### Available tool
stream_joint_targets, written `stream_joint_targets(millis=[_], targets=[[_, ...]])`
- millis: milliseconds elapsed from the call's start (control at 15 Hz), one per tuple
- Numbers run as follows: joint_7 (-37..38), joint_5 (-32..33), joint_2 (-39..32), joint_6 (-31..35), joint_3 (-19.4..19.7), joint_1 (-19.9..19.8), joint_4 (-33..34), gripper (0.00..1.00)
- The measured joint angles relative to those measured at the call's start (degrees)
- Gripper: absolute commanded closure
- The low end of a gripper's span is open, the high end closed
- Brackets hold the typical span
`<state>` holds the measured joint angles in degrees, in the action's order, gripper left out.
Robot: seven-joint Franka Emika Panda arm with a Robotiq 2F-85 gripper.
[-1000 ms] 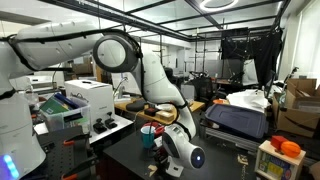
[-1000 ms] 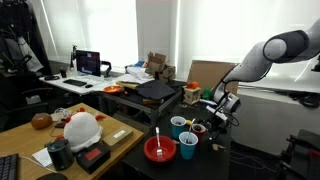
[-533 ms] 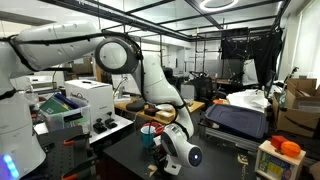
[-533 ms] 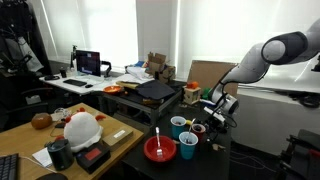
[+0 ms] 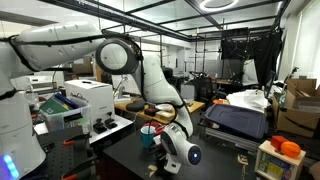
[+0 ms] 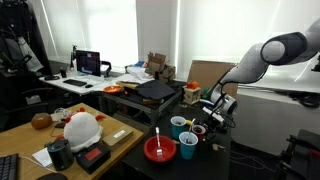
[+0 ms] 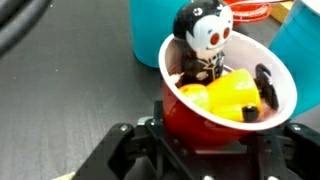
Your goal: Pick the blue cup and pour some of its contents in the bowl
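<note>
Bright window (image 6: 155,30) glare, soft-focus wrist close-up

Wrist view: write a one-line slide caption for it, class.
Gripper straddling a red cup holding a vampire toy and yellow pieces, blue cup behind.

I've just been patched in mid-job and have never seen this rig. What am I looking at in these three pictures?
It is a white robot arm with a two-fingered tool at its end. Two pictures come from cameras standing in the room; both show the arm bent down to a black table. The third comes from a camera on the wrist. On the table stand a red bowl and two blue cups. In the wrist view the tool's fingers flank a red cup holding a vampire figure and yellow pieces, not a blue one. Whether they grip it yet is unclear.
</note>
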<state>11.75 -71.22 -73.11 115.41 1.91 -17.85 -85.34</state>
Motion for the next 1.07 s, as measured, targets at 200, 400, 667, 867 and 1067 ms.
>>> stream_joint_targets(millis=[200, 400, 667, 867, 1067], targets=[[0.0, 0.0, 0.0, 0.0, 0.0, 0.0, 0.1, 0.85], [0.0, 0.0, 0.0, 0.0, 0.0, 0.0, 0.2, 0.92], [0.0, 0.0, 0.0, 0.0, 0.1, 0.1, 0.4, 0.92], [0.0, 0.0, 0.2, 0.0, 0.2, 0.3, 0.5, 0.92], [-0.1, 0.3, 0.6, 0.0, 0.4, 0.9, 0.5, 0.92]])
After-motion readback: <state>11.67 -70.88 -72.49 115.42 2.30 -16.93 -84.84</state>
